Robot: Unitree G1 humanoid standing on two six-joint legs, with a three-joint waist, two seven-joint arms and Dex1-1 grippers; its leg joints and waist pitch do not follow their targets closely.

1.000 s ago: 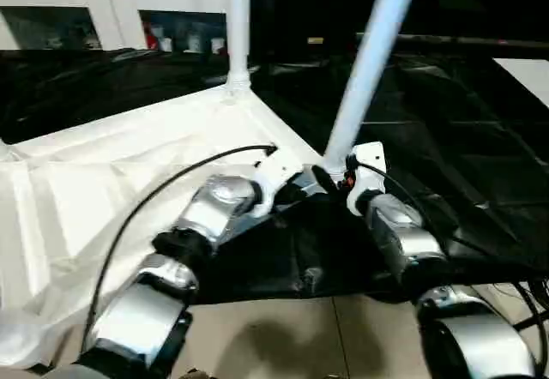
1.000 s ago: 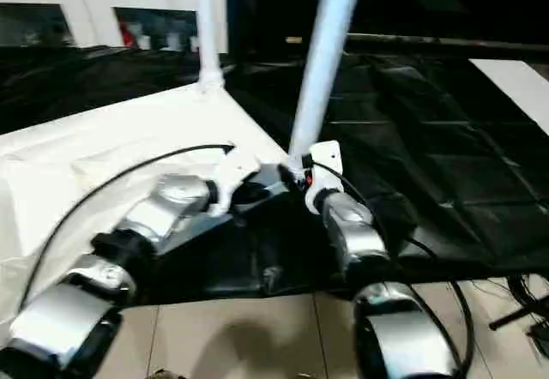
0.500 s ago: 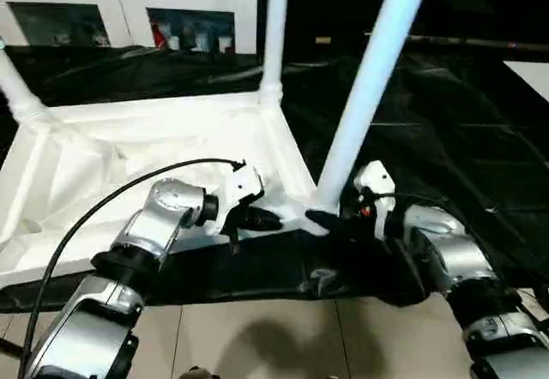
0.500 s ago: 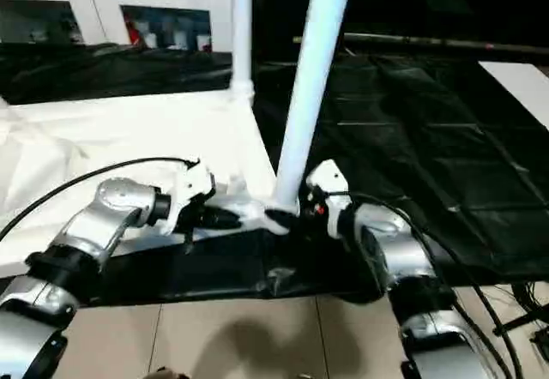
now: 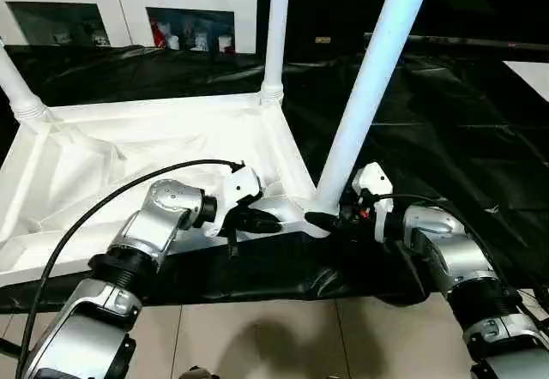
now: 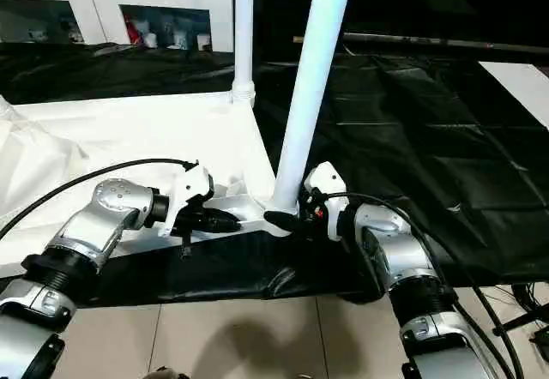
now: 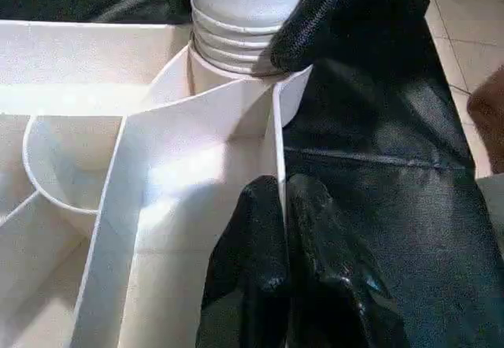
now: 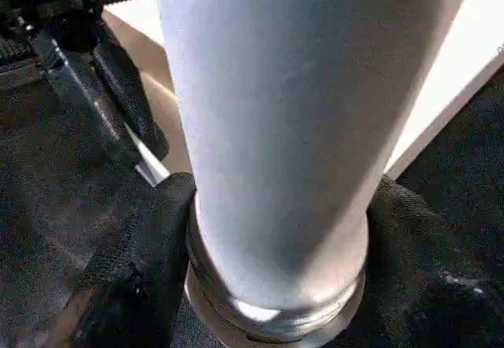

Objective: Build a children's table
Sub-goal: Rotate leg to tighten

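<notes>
A black plastic sheet (image 5: 446, 130) covers most of the floor ahead, with pale floor tiles (image 5: 283, 345) bare along its near edge. On the sheet, the white tabletop (image 5: 146, 147) of the children's table lies upside down, ribbed underside up, its raised rim forming a shallow tray. Behind it, at the far edge of the scene, stands a white cabinet (image 5: 129, 10) with glass doors.

Three white legs rise from the tabletop's corner sockets. The nearest leg (image 5: 369, 87) stands at the near right corner, leaning slightly to the right and running out of the top of the picture. A second leg (image 5: 275, 36) stands upright at the far right corner, and a third leg (image 5: 15, 87) shows at the far left corner, by the picture's edge. To the right of the tabletop the black sheet lies open and wide.

The right gripper (image 5: 330, 219) reaches in from the right at the base of the nearest leg. In the right wrist view its black fingers (image 8: 134, 261) sit on either side of the leg's ribbed collar, spread around it and touching it.

The left gripper (image 5: 262, 221) comes in from the left along the tabletop's near rim, just beside that same corner socket. In the left wrist view its two black fingers (image 7: 260, 269) are closed on either side of the tabletop's thin outer rim wall, pinching it between them.
</notes>
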